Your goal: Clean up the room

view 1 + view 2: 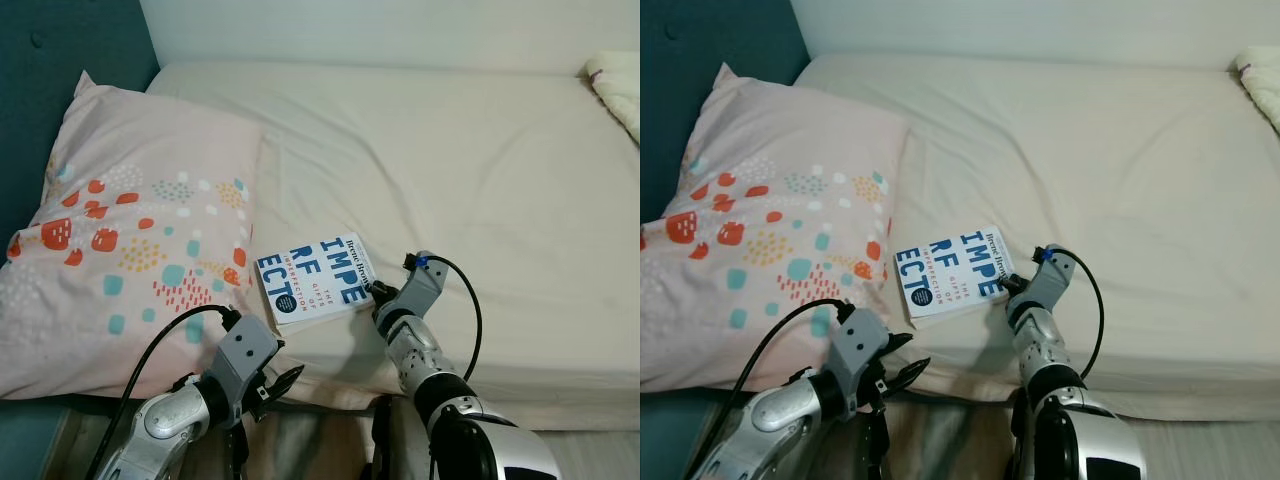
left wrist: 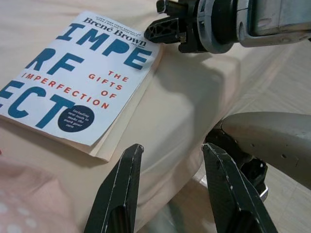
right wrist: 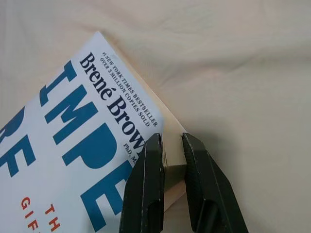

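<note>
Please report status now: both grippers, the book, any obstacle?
Right gripper closed on book corner. Left gripper open, off bed edge near book. Pillow beside book, not blocking.

Silver arms, black cables, black-fingered grippers

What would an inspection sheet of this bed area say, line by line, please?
Surface: cream bed sheet, wrinkled.
Job's things: white paperback book, cover up, near the front edge, beside the pillow.
Clutter: patterned pink pillow at the left; cream cloth at the far right corner.
Grippers: right gripper closed on the book's corner; left gripper open, holding nothing.
Cables: black cable on the right wrist.
Surroundings: teal headboard.
</note>
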Controlling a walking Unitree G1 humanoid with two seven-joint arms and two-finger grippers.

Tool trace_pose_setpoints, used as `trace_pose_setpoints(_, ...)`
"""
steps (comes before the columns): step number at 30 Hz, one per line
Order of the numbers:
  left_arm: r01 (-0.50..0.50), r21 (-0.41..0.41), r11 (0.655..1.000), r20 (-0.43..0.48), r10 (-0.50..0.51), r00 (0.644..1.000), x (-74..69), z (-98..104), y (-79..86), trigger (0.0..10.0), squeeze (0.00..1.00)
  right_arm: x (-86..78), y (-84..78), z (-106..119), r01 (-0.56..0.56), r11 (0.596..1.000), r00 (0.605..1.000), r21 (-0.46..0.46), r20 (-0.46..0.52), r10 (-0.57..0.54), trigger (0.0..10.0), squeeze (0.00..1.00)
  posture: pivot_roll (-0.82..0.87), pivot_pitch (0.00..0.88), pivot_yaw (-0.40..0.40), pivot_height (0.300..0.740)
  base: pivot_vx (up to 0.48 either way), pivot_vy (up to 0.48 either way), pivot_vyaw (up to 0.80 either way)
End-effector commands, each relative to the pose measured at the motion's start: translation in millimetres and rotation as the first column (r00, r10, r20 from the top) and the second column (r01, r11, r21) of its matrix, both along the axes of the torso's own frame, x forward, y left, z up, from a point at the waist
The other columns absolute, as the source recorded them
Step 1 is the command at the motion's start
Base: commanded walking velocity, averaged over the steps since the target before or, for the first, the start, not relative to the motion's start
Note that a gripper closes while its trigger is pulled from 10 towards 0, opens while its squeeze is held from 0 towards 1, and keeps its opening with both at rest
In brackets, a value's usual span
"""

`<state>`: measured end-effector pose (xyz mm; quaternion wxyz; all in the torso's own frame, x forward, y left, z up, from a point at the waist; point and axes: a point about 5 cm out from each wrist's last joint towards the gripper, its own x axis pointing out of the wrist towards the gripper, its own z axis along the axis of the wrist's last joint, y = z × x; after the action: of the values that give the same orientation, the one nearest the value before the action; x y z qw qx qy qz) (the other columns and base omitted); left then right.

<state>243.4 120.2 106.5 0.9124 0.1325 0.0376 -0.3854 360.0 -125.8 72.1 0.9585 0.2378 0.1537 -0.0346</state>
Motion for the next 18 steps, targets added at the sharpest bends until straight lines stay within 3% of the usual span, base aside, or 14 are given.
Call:
trace_pose_setpoints(1, -0.019, 0.014, 1.000, -0.010, 0.019, 1.000, 0.5, -5, 2.9, 10.0, 0.00, -20.5, 14.5, -31, -0.038, 0.999, 0.989, 0.027, -0.141, 0.042, 0.0, 0.00, 0.10, 0.234, -0.014, 0.566, 0.000, 0.000, 0.00)
trace_pose_setpoints(2, -0.039, 0.024, 0.999, 0.001, 0.039, 0.999, 3.3, -4, 7.6, 10.0, 0.00, -22.8, 26.3, -32, -0.066, 0.997, 0.988, 0.037, -0.141, 0.070, 0.0, 0.00, 0.10, 0.235, -0.013, 0.566, 0.000, 0.000, 0.00)
trace_pose_setpoints(6, -0.051, 0.030, 0.998, 0.008, 0.051, 0.999, 5.0, -3, 10.7, 10.0, 0.00, -24.4, 34.3, -33, -0.080, 0.996, 0.987, 0.039, -0.138, 0.085, 0.0, 0.00, 0.10, 0.235, -0.013, 0.566, 0.000, 0.000, 0.00)
trace_pose_setpoints(9, -0.141, 0.052, 0.989, 0.066, 0.137, 0.988, 13.9, 0, 22.0, 10.0, 0.00, -28.7, 48.0, -34, -0.109, 0.994, 0.984, 0.031, -0.135, 0.112, 0.0, 0.00, 0.10, 0.234, -0.017, 0.566, 0.000, 0.000, 0.00)
trace_pose_setpoints(10, -0.242, 0.048, 0.969, 0.129, 0.234, 0.964, 22.6, 6, 33.9, 10.0, 0.00, -32.9, 54.0, -37, -0.125, 0.992, 0.982, 0.030, -0.141, 0.128, 0.0, 0.00, 0.10, 0.232, -0.019, 0.566, 0.000, 0.000, 0.00)
trace_pose_setpoints(18, -0.289, -0.013, 0.957, 0.141, 0.288, 0.947, 26.4, 13, 46.2, 10.0, 0.00, -40.1, 47.0, -45, -0.109, 0.994, 0.982, -0.003, -0.157, 0.108, 0.0, 0.00, 0.10, 0.227, -0.021, 0.566, 0.000, 0.000, 0.00)
